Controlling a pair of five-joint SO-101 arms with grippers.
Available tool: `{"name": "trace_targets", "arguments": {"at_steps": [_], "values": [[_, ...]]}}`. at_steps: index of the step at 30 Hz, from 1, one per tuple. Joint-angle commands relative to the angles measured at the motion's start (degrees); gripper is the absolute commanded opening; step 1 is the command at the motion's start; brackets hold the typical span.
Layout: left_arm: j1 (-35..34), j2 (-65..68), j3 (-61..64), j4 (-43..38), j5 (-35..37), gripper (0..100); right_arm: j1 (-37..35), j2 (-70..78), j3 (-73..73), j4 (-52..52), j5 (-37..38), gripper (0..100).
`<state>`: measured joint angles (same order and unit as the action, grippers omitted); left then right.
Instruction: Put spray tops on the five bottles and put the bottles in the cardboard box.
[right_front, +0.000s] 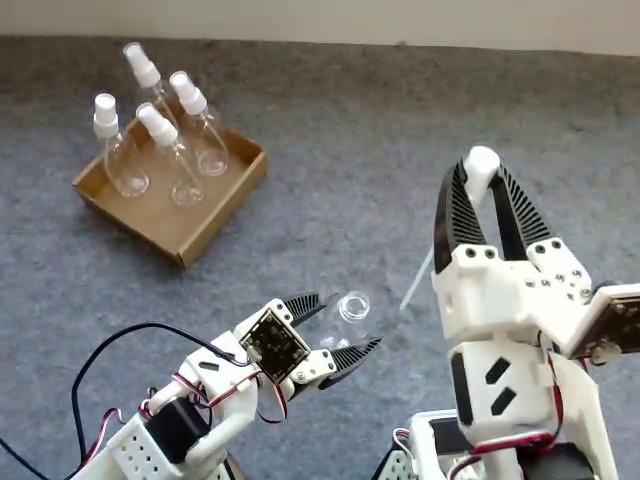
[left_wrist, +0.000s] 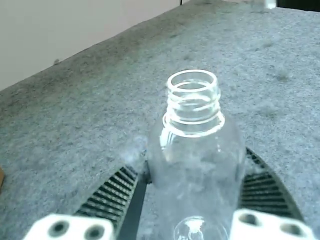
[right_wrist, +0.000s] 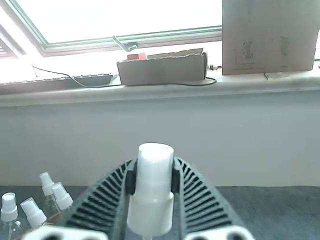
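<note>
Grey felt tabletop (right_front: 330, 120): cardboard box (right_front: 225, 215), well off left gripper (right_front: 349, 320) to its left, holds four capped bottles (right_front: 160, 140). That gripper clamps fifth bottle (right_front: 352, 307), neck bare. Right gripper (right_front: 483, 178), raised alongside, pinches last spray top (right_wrist: 151, 190). Remaining: capping, boxing.

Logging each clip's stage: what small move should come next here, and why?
Probably the right gripper should bring its spray top over and down onto the bottle. The left gripper holds that bottle with its neck open, the top is clamped well apart from it, and four capped bottles already sit in the box.
</note>
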<state>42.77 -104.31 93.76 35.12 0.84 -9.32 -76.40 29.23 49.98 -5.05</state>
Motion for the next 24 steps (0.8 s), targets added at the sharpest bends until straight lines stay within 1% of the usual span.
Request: {"name": "trace_targets", "arguments": {"at_steps": [1, 4, 7, 10, 13, 22, 24], "values": [[0.7, -0.6, -0.2, -1.5, 0.6, 19, 0.4, -0.5, 1.4, -5.1, 0.2, 0.5], [0.7, -0.6, -0.2, -1.5, 0.6, 19, -1.1, -0.5, 1.5, -5.1, 0.1, 0.5], [0.7, -0.6, -0.2, -1.5, 0.6, 19, -5.7, -0.5, 1.5, -5.1, -2.1, 0.5], [0.7, -0.6, -0.2, -1.3, 0.6, 19, -8.8, -0.5, 1.5, -5.1, -2.2, 0.5], [0.7, -0.6, -0.3, 0.7, 0.6, 19, -9.0, -0.5, 1.6, -5.1, -2.2, 0.5], [0.7, -0.6, -0.6, 0.8, 0.7, 19, -9.4, -0.5, 3.4, -5.3, -2.2, 0.5], [0.7, -0.6, -0.7, 0.8, 0.7, 19, -9.4, -0.5, 5.9, -7.9, -2.2, 0.5]]}}
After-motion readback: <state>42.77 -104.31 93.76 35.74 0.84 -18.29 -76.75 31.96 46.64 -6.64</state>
